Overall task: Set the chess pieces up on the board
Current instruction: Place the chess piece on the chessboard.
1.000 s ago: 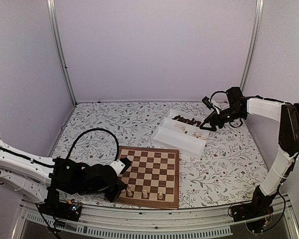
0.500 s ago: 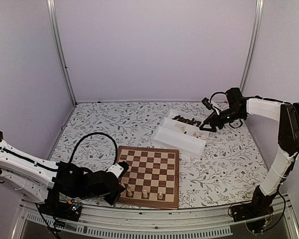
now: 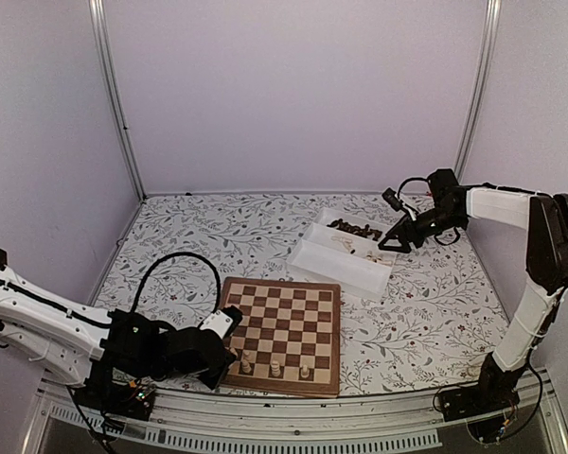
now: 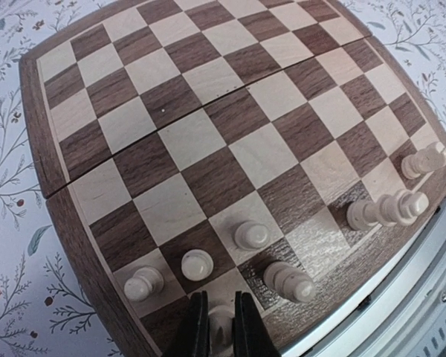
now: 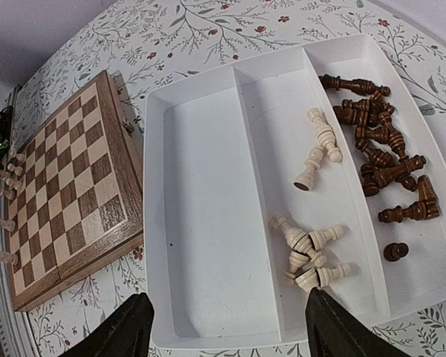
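The board lies near the front, with several cream chess pieces standing on its two nearest rows. My left gripper is at the board's near left corner. In the left wrist view it is shut on a cream piece over a near-row square. My right gripper hovers over the white tray, jaws wide open and empty. In the tray, loose cream pieces lie in the middle compartment and dark brown pieces lie in the far one.
The tray's nearest compartment holds nothing. The board's brown border has a fold seam across its middle. A metal rail runs along the table's front edge, close to the board. Enclosure walls stand behind and at both sides.
My left arm has drawn back and down toward the board's near left corner. My right gripper has shifted slightly left over the tray.
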`<act>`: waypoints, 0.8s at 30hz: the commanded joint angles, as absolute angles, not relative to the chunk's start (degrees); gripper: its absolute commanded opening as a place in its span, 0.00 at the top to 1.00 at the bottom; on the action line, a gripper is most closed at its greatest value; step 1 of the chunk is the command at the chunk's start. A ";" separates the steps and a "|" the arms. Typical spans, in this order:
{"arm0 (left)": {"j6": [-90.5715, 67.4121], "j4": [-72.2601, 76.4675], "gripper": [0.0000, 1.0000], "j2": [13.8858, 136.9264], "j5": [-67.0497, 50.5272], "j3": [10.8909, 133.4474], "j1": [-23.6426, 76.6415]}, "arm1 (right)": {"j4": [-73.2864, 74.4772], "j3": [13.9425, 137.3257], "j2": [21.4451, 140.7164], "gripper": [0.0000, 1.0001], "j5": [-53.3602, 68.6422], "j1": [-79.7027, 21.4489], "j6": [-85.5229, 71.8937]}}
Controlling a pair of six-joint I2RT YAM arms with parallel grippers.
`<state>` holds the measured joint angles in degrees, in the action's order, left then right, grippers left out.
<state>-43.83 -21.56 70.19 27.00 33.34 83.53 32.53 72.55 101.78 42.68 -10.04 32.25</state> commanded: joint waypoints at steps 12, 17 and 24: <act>-44.23 -19.74 0.92 74.08 27.48 33.35 84.46 | 33.62 73.21 102.95 0.26 44.43 -10.10 32.71; -44.12 -20.04 0.90 74.57 26.77 33.86 84.46 | 33.79 73.26 103.08 0.26 44.52 -10.11 32.74; -44.38 -21.77 0.87 74.73 26.39 34.95 84.61 | 34.08 73.36 103.18 0.26 44.65 -10.07 32.87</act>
<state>-43.83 -19.62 73.93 27.44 33.58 83.55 33.17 72.55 102.41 43.66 -10.07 32.38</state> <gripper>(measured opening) 0.120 0.741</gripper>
